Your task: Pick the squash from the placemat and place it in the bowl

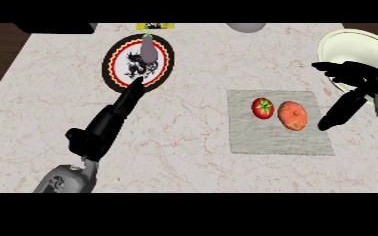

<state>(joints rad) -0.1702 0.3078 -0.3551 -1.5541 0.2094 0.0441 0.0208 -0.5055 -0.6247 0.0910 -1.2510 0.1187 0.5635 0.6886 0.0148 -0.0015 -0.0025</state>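
An orange squash (293, 115) lies on the grey placemat (258, 140) at the right of the counter, close beside a red tomato (263, 108) with a green stem. The cream bowl (341, 41) stands at the far right edge. My right hand (356, 73) is open over the bowl's near rim, fingers spread, one dark finger (338, 114) hanging down over the placemat's right edge. It holds nothing and stays apart from the squash. My left hand (111, 117) is open and stretched straight, its fingertips reaching the near rim of a patterned plate (112, 65).
The patterned plate with a red and black rim carries a grey eggplant-like vegetable (150, 47). A grey round object (246, 26), a yellow item (155, 26) and a dark object (55, 27) sit along the counter's back edge.
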